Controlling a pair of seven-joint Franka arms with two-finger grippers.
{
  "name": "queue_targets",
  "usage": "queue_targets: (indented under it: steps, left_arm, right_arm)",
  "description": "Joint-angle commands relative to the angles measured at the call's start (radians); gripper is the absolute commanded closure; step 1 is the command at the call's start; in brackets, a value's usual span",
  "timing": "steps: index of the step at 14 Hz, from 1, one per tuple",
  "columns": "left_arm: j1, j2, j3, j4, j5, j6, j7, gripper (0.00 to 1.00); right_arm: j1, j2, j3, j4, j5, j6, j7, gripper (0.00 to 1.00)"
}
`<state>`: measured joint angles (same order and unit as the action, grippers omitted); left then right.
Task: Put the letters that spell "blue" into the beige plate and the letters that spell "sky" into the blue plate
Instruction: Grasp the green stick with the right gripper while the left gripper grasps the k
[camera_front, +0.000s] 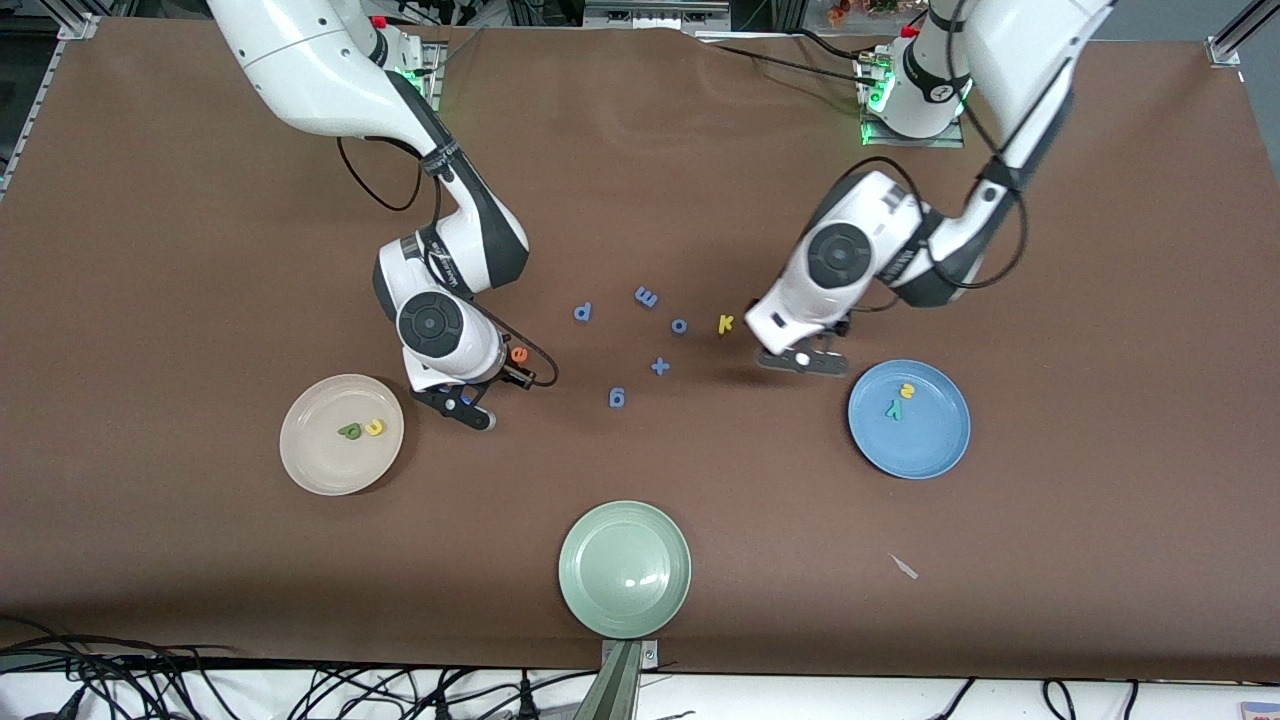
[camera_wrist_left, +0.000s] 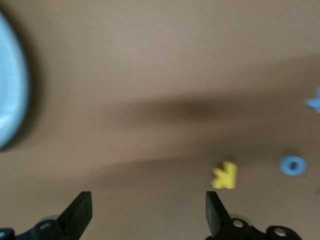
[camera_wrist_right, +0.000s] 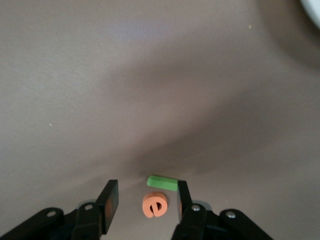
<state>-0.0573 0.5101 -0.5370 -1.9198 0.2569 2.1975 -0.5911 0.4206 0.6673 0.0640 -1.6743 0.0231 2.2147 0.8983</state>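
- While the left gripper (camera_wrist_left: 145, 212) hangs over bare table between the small yellow foam k (camera_front: 726, 323) and the round light-blue plate (camera_front: 935, 452), its jaws stand wide and empty — likely lining up for the k, the last "sky" letter out.
- That plate already holds a yellow s (camera_front: 907, 391) and a teal y (camera_front: 894, 408).
- Over the flat orange foam e (camera_wrist_right: 154, 205) and the straight green l (camera_wrist_right: 162, 183), the right gripper (camera_wrist_right: 146, 202) has its jaws parted around the e — not gripping it.
- Near this pair, the round cream-beige plate (camera_front: 300, 462) carries the dark green b (camera_front: 350, 431) and yellow u (camera_front: 374, 427).
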Motion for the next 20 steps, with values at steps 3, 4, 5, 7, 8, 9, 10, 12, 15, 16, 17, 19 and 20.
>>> queue_targets:
  steps: [3, 4, 5, 7, 8, 9, 10, 12, 15, 16, 17, 19, 20]
  left_arm:
    - [-0.071, 0.073, 0.006, 0.002, -0.002, 0.091, -0.073, 0.00]
    - [-0.084, 0.088, 0.009, 0.001, 0.005, 0.105, -0.088, 0.00]
    - [-0.085, 0.099, 0.009, -0.002, 0.007, 0.125, -0.096, 0.01]
    - [-0.101, 0.114, 0.009, -0.016, 0.007, 0.158, -0.095, 0.10]
    - [-0.119, 0.132, 0.014, -0.019, 0.010, 0.175, -0.096, 0.19]
    - [-0.125, 0.143, 0.020, -0.021, 0.030, 0.191, -0.096, 0.28]
    - [-0.121, 0.151, 0.022, -0.021, 0.057, 0.197, -0.096, 0.34]
    - [-0.121, 0.154, 0.022, -0.019, 0.102, 0.197, -0.101, 0.51]
    - [-0.108, 0.148, 0.022, -0.021, 0.105, 0.195, -0.099, 0.85]
    - [-0.102, 0.142, 0.022, -0.019, 0.107, 0.188, -0.098, 0.94]
    - [-0.092, 0.128, 0.022, -0.019, 0.107, 0.179, -0.096, 0.96]
    - [-0.070, 0.094, 0.020, -0.016, 0.107, 0.134, -0.087, 0.96]
    - [-0.067, 0.071, 0.019, -0.008, 0.107, 0.098, -0.084, 0.96]
  right_arm:
    - [-0.006, -0.012, 0.010, -0.105, -0.009, 0.101, 0.007, 0.44]
    - [-0.006, -0.012, 0.010, -0.105, -0.009, 0.102, 0.007, 0.44]
    - [-0.006, -0.012, 0.010, -0.105, -0.009, 0.102, 0.007, 0.44]
    - [-0.006, -0.011, 0.010, -0.105, -0.008, 0.103, 0.008, 0.45]
    - [-0.006, -0.011, 0.011, -0.105, -0.008, 0.103, 0.007, 0.46]
    - [-0.006, -0.011, 0.011, -0.105, -0.008, 0.103, 0.007, 0.51]
    - [-0.006, -0.009, 0.011, -0.107, -0.009, 0.103, 0.007, 0.54]
    - [-0.006, -0.011, 0.010, -0.110, -0.009, 0.103, 0.002, 0.61]
    - [-0.006, -0.014, 0.010, -0.110, -0.011, 0.099, -0.007, 0.65]
    - [-0.006, -0.014, 0.010, -0.110, -0.011, 0.097, -0.009, 0.65]
    - [-0.006, -0.015, 0.010, -0.110, -0.011, 0.097, -0.009, 0.65]
    - [-0.006, -0.021, 0.010, -0.105, -0.011, 0.094, -0.019, 0.65]
    - [-0.008, -0.029, 0.007, -0.097, -0.011, 0.088, -0.047, 0.65]
